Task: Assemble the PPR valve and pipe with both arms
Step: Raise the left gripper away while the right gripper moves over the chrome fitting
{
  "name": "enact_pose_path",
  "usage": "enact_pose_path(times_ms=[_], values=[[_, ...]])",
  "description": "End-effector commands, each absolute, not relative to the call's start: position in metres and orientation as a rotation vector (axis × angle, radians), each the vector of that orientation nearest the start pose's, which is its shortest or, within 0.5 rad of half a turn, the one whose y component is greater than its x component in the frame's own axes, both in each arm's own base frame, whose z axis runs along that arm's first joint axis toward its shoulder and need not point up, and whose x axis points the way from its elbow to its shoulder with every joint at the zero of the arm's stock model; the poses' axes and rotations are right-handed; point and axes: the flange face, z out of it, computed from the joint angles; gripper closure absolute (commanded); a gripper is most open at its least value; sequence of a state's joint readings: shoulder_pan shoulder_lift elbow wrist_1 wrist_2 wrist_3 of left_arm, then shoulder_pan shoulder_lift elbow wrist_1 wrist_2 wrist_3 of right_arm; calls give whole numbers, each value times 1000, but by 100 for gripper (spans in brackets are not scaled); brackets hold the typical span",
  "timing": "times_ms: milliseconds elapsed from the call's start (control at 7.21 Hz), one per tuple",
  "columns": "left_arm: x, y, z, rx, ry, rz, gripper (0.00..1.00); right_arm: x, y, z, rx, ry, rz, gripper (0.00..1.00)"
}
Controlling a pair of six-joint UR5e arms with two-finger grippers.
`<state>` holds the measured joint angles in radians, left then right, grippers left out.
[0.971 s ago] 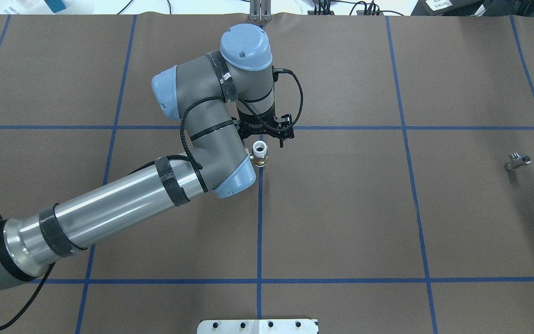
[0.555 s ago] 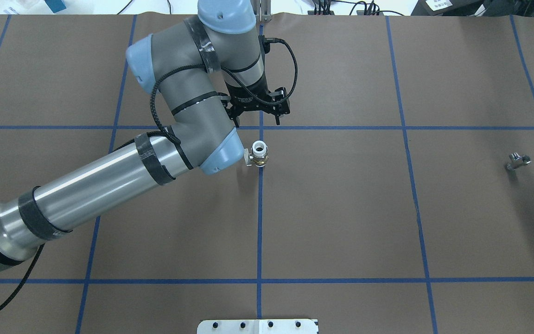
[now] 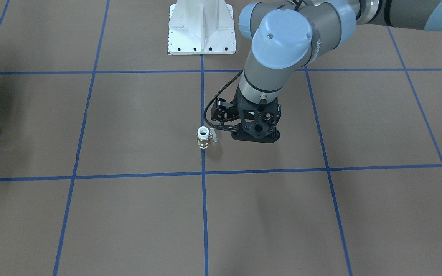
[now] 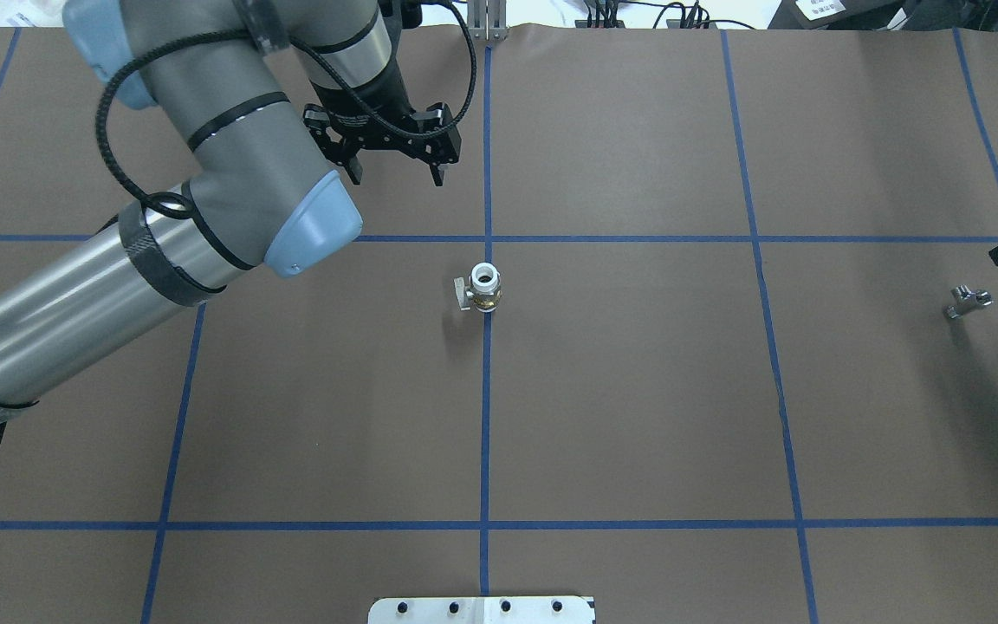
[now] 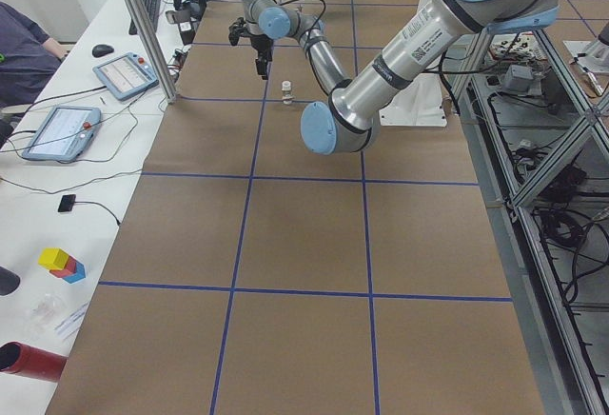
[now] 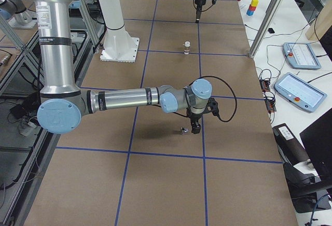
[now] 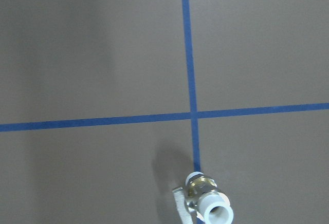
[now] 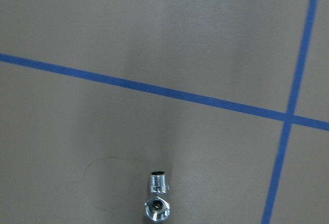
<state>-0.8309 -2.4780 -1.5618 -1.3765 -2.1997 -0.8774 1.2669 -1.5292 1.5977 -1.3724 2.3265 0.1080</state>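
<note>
Centre: the PPR valve (image 4: 483, 289) stands upright on the middle blue tape line, just robot-side of a tape crossing. White socket end up, lever toward the robot's left. Nothing touches it. The table (image 4: 638, 390) is a brown sheet with a blue grid, and bare squares lie open on every side of the valve.

Beyond the valve, a little to the robot's left: the left gripper (image 4: 395, 165) hangs above the table, well apart from the valve. Its fingers (image 4: 437, 173) are spread and released, with nothing between them. The left arm (image 4: 100, 286) slants in from the robot's left, and its blue elbow cap stops short of the valve. In the left wrist view the valve sits at the bottom edge.

Robot's right end: the pipe (image 4: 968, 301) lies on the sheet near that end of the table, with whole bare squares between it and the valve. The right gripper (image 6: 194, 127) points down just beside it, on the operators' side. Only a black sliver shows from overhead, but those fingers are released and held above the table, clear of the pipe. The right wrist view has the pipe at its bottom edge.

Edges: a white base plate (image 3: 202, 30) sits at the robot-side edge, centre. On the operators' side are a frame post (image 5: 143, 25) and a bench with tablets (image 5: 124, 72)
</note>
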Motion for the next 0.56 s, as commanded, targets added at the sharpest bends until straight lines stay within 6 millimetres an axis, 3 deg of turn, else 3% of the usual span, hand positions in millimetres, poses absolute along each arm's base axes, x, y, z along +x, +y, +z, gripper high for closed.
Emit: enact_pose_path(times_ms=[0,139,416], values=[[410,-573,117,44,902,98,0,-122,-518,631,76,-778,-332,0],[409,-573,116,44,903,97,0,-131,-517,638,56,-776,-342,1],[409,-574,118,43,900,97,0,-155,-518,633,37,-780,-355,6]])
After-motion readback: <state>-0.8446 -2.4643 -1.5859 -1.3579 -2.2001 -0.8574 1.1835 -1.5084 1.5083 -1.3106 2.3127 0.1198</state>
